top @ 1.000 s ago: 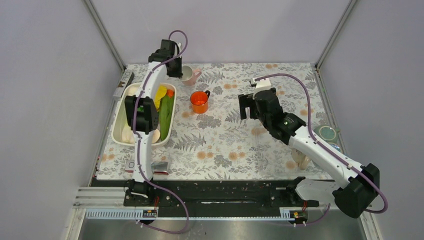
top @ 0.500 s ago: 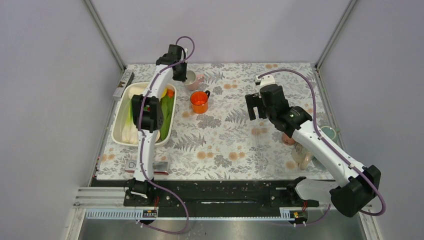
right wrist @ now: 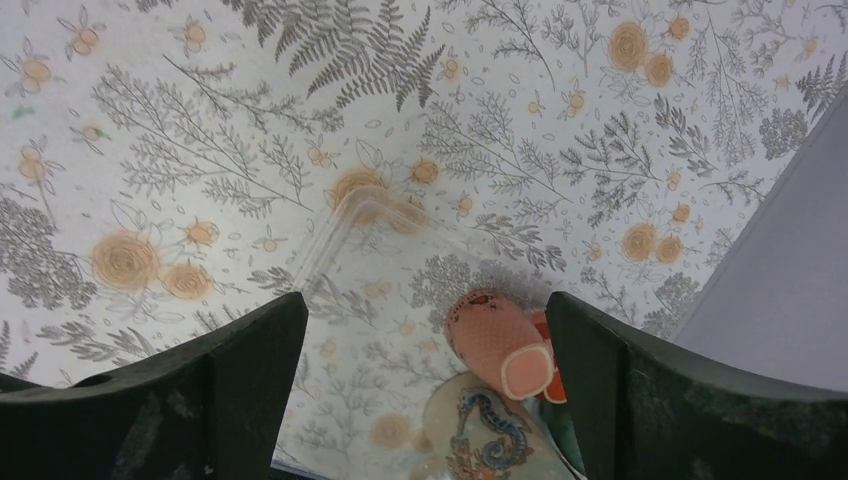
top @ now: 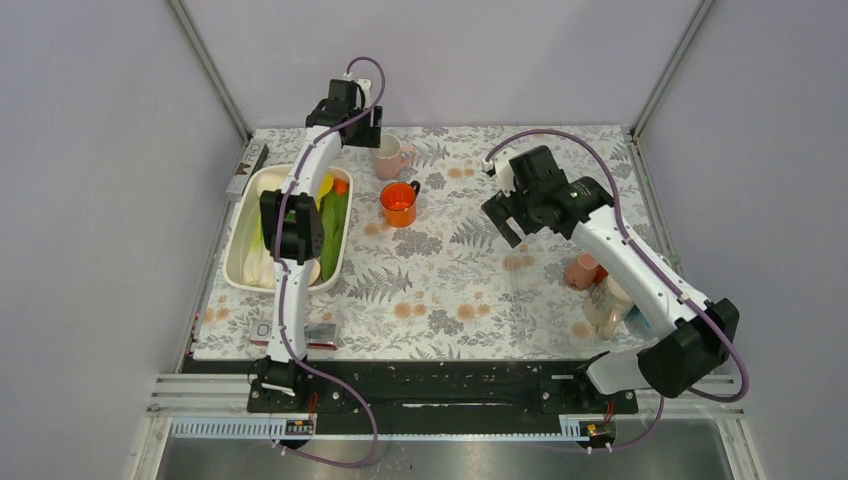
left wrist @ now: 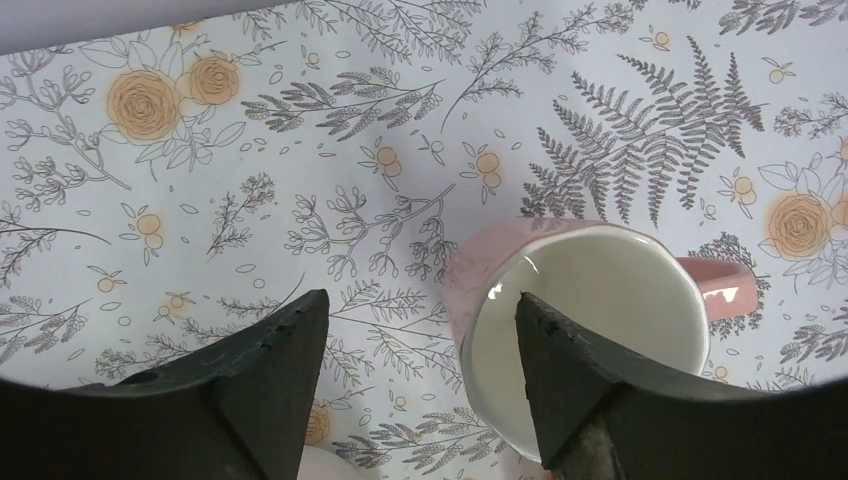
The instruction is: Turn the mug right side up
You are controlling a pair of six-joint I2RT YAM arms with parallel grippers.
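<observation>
mug (left wrist: 600, 320) stands upright; left gripper (left wrist: 415, 345), jaws apart, should lift straight up, clear of the rim.

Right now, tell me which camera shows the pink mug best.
Left wrist: the pink mug fills the lower right, close up, with its mouth up, white inside and the handle clear. Top external shows it small, rim up. Right wrist does not show it.
</observation>
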